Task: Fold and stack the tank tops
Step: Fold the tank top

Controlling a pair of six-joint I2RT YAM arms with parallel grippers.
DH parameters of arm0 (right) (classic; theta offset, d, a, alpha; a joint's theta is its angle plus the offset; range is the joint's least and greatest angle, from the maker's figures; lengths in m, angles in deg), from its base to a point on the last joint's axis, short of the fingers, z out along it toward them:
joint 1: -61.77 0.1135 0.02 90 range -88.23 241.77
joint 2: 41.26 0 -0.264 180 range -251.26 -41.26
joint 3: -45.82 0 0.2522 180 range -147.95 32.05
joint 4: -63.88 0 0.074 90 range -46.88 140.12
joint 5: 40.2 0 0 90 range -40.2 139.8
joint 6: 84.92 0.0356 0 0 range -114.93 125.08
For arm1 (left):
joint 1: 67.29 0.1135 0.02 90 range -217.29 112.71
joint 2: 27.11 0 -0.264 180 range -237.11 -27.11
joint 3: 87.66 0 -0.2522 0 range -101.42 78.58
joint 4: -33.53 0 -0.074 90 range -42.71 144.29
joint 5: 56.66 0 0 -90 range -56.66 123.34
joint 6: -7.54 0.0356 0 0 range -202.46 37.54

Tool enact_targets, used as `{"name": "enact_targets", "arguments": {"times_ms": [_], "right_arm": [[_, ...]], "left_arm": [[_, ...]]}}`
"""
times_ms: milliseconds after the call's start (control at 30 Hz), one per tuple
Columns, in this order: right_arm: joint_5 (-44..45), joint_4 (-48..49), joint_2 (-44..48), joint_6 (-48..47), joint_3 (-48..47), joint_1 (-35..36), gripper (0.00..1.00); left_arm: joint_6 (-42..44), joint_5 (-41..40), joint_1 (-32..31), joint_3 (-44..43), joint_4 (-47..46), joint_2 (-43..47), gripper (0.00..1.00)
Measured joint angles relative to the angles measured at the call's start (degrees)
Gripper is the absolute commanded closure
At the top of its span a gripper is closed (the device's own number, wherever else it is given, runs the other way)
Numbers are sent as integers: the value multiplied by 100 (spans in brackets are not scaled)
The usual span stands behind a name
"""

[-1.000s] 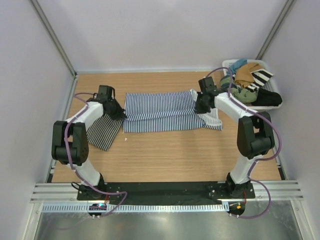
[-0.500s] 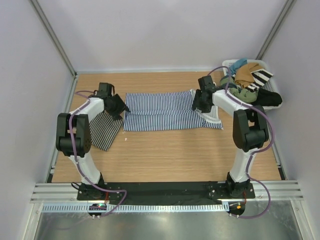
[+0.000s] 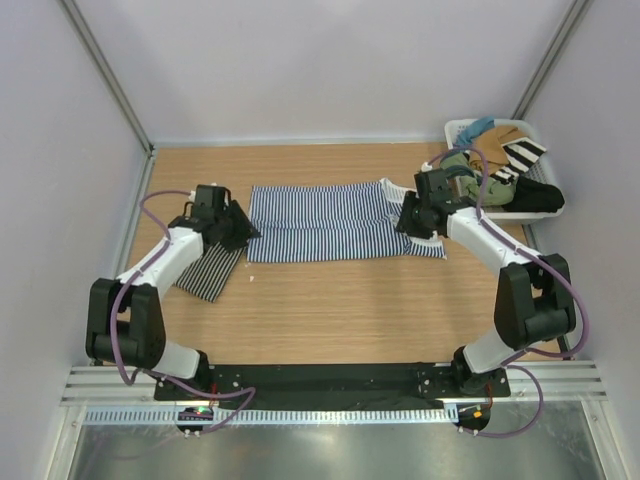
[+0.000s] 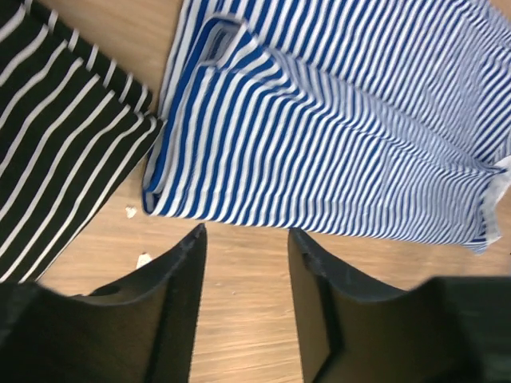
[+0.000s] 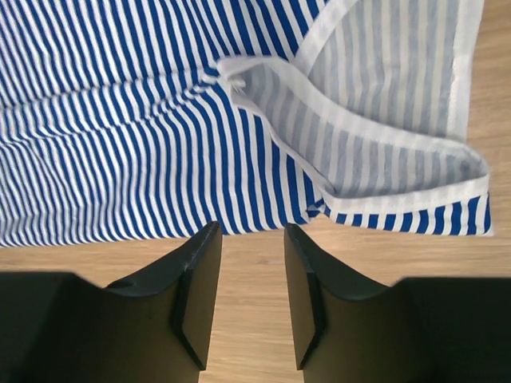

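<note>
Bright, even light from overhead here, with soft, short shadows tucked under the arms on the wooden table (image 3: 330,300). The wood reads matte, and there's a dull sheen on the metal plate (image 3: 330,455) up front. Wrist views are crisp on the blue-and-white tank top (image 4: 335,120); left gripper (image 4: 245,233) and right gripper (image 5: 251,229) loom dark, slightly soft-edged.

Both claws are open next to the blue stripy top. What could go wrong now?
Two things, maybe. The black-and-white top lies right beside the blue-and-white top's corner, close to the left claw, so a grab there might catch both. By the right claw, the white-trimmed strap lies loose and doubled over, so the next fold could bunch it up and leave a lumpy stack.
</note>
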Motion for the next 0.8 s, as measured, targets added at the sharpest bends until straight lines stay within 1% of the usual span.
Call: {"name": "enact_targets", "arguments": {"times_ms": [33, 100, 233, 333, 467, 600, 633, 667, 800], "right_arm": [[-33, 7, 28, -4, 103, 0, 60], [-107, 44, 42, -7, 350, 0, 62], [-133, -20, -44, -31, 562, -26, 67], [85, -4, -177, -55, 562, -116, 71], [339, 35, -522, -50, 538, -400, 72], [546, -7, -977, -37, 323, -549, 70], [599, -46, -1056, -37, 232, -544, 68], [651, -79, -1123, -39, 131, -544, 63], [931, -92, -1180, -39, -101, -531, 58]], "left_arm": [[15, -13, -17, 116, -2, 61, 61], [55, -46, -28, 365, -4, 109, 64], [146, -116, -28, 627, 39, 74, 63], [223, -192, -28, 684, 42, 66, 63], [267, -280, -28, 697, 24, -28, 64], [328, -389, -28, 704, 15, -221, 64], [343, -424, -28, 710, 15, -251, 64], [358, -461, -28, 719, 13, -271, 63], [374, -553, -28, 730, 4, -302, 62]]}}
